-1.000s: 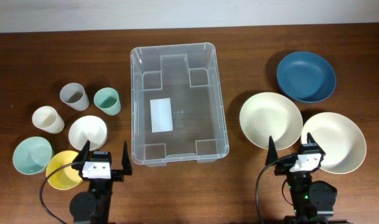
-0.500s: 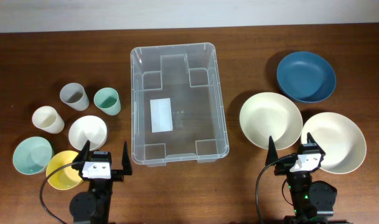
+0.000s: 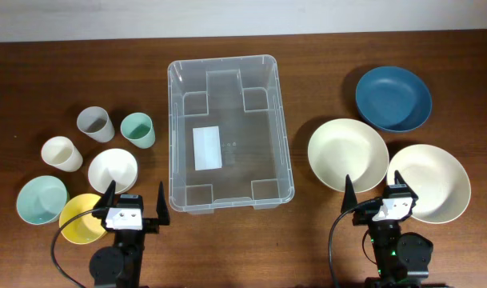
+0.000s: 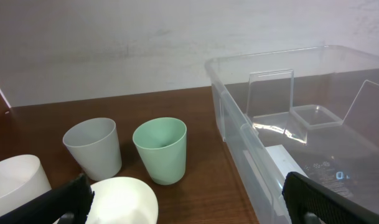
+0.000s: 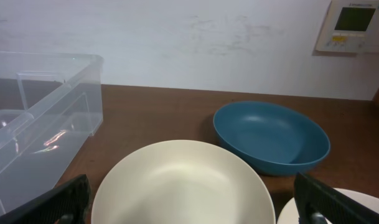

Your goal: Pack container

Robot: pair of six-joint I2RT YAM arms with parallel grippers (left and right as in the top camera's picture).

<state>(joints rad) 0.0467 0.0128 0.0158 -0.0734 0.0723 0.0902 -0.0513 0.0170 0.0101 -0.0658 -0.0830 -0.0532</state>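
The container [image 3: 179, 120], a large clear plastic bin with a white label on its base, stands mid-table with nothing in it; it also shows in the left wrist view [image 4: 313, 124] and the right wrist view [image 5: 40, 124]. My left gripper [image 3: 132, 202] is open and empty at the front left, over a white bowl [image 3: 113, 169] and a yellow bowl [image 3: 79, 218]. My right gripper [image 3: 377, 198] is open and empty at the front right, between two cream bowls [image 3: 348, 154] [image 3: 431, 182].
Left of the bin stand a grey cup [image 3: 94, 123], a green cup [image 3: 137, 130], a cream cup [image 3: 61, 154] and a teal bowl [image 3: 41, 199]. A blue bowl [image 3: 393, 98] sits at the back right. A wall runs behind the table.
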